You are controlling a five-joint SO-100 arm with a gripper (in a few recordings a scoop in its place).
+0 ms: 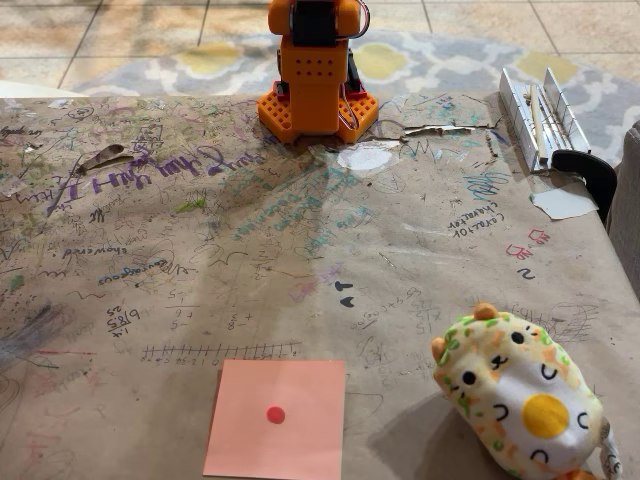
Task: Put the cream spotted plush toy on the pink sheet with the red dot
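Observation:
The cream spotted plush toy [520, 396] lies at the front right of the table, with green and orange spots, small orange ears, black face marks and a yellow belly circle facing the camera. The pink sheet with the red dot [277, 418] lies flat at the front centre, to the left of the plush and apart from it. The orange arm's base [317, 75] stands at the table's far edge, its upper part cut off by the picture's top. The arm's fingers are out of the picture.
Brown paper covered in scribbles covers the table [200, 250]. A white folded metal frame [540, 115] with a black clamp [590, 175] sits at the far right. A torn white patch [365, 158] lies near the base.

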